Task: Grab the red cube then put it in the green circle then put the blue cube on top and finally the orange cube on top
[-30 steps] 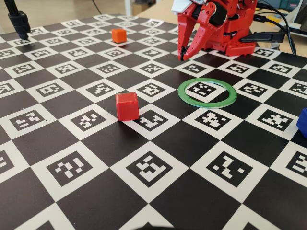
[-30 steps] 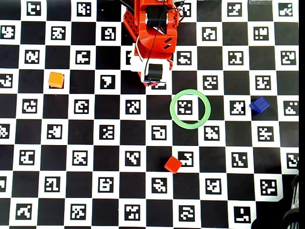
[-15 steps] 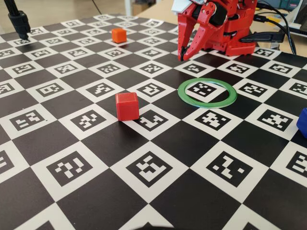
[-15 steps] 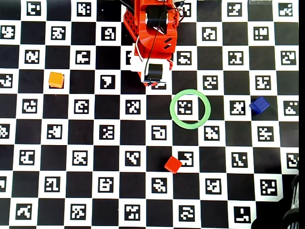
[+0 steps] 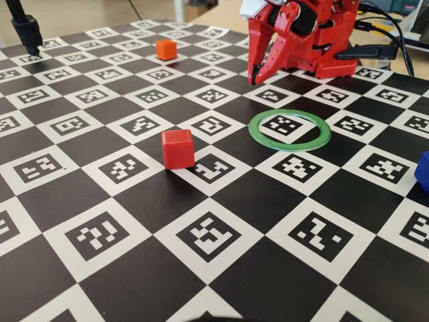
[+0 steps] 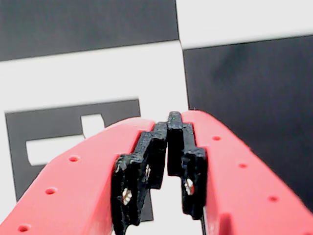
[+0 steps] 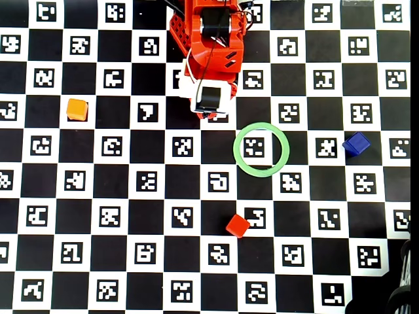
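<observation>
The red cube (image 5: 177, 149) (image 7: 237, 226) sits on the checkered mat, in the overhead view below and a little left of the green circle (image 5: 289, 142) (image 7: 237, 149). The ring is empty. At the mat's right side lies the blue cube (image 5: 423, 171) (image 7: 355, 144), cut by the frame edge in the fixed view. The orange cube (image 5: 165, 48) (image 7: 76, 109) rests far left in the overhead view. My gripper (image 5: 253, 79) (image 6: 168, 120) (image 7: 208, 114) hangs just in front of the arm's base, pointing down at the mat. It is shut and holds nothing, well away from all three cubes.
The red arm base (image 7: 209, 26) stands at the mat's far edge, with cables (image 5: 382, 40) trailing to its right. A black stand (image 5: 25, 30) rises at the far left corner. The black-and-white marker board (image 5: 214, 268) covers most of the table.
The gripper has shifted very slightly near the base. The cubes and the ring have not moved.
</observation>
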You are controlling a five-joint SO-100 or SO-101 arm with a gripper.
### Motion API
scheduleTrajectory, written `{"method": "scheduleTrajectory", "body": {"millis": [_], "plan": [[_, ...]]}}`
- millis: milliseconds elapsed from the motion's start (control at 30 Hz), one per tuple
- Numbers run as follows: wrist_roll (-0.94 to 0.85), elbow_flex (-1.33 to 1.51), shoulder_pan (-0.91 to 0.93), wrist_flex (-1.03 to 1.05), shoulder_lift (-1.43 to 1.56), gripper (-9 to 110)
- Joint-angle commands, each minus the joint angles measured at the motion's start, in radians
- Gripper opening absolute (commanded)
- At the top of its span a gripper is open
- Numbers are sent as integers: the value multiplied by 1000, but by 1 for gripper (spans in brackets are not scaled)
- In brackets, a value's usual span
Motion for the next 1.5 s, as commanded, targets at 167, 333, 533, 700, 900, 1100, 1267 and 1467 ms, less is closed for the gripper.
{"method": "scheduleTrajectory", "body": {"millis": [167,333,533,700,900,1100,1267,1467], "plan": [[252,-480,-28,-52,-439,-6],[554,-828,-84,44,-709,-4],[956,-1137,-107,144,-919,2],[1164,-1305,-129,222,-1057,14],[1385,-1660,-175,430,-1364,35],[1601,-1884,-261,497,-1571,40],[1666,-1921,-305,480,-1640,47],[1775,-1921,-290,446,-1726,48]]}}
